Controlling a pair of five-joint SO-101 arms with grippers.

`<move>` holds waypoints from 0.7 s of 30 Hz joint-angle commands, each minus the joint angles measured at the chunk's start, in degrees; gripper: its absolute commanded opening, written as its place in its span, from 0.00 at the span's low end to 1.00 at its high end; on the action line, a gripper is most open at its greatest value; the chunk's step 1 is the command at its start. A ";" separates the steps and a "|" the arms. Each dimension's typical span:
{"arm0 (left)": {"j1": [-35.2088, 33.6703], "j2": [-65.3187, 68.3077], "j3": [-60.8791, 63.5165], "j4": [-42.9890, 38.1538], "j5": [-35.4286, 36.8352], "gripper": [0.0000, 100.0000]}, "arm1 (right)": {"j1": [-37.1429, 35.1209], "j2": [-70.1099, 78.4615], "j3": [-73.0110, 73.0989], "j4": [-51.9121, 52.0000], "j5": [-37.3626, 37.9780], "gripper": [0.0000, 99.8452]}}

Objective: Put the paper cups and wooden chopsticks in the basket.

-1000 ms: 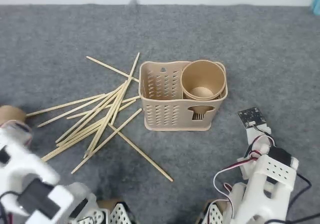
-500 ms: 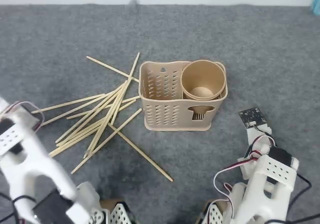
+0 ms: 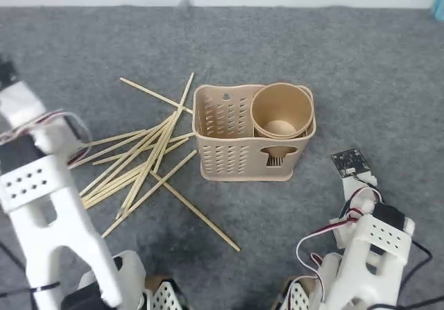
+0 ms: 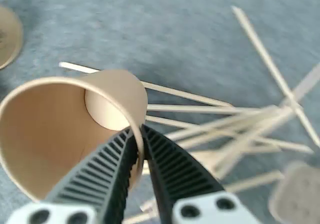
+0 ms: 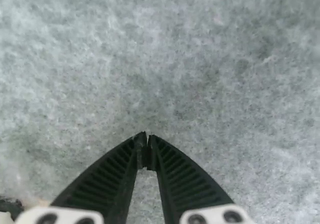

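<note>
— What's in your left gripper [image 4: 137,129]?
— Its ribbed black jaws pinch the thin rim of a smooth paper cup [image 4: 55,129], near the scattered slim wooden chopsticks [image 3: 139,161].
— And the right gripper [image 5: 145,143]?
— Tips pressed together over fuzzy grey felt [image 5: 200,48]. A second cup [image 3: 281,112] stands in the slotted plastic basket [image 3: 236,161].

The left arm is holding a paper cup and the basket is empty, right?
Not quite. The left arm does hold a paper cup in its jaws, but the basket is not empty: the high view shows a second cup already standing inside it.
</note>
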 commanded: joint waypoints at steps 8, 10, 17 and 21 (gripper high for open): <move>18.90 9.85 -34.51 21.54 5.98 0.01 | 0.48 -1.63 -0.44 0.40 0.09 0.01; 21.54 11.52 -38.29 21.45 8.00 0.01 | 0.48 -1.63 -0.26 0.31 0.09 0.01; 41.58 14.68 -54.29 21.36 9.05 0.01 | 0.40 -1.63 0.00 -0.40 0.09 0.01; 55.21 14.77 -63.25 21.36 9.14 0.01 | 0.40 -1.63 0.00 -0.40 0.09 0.01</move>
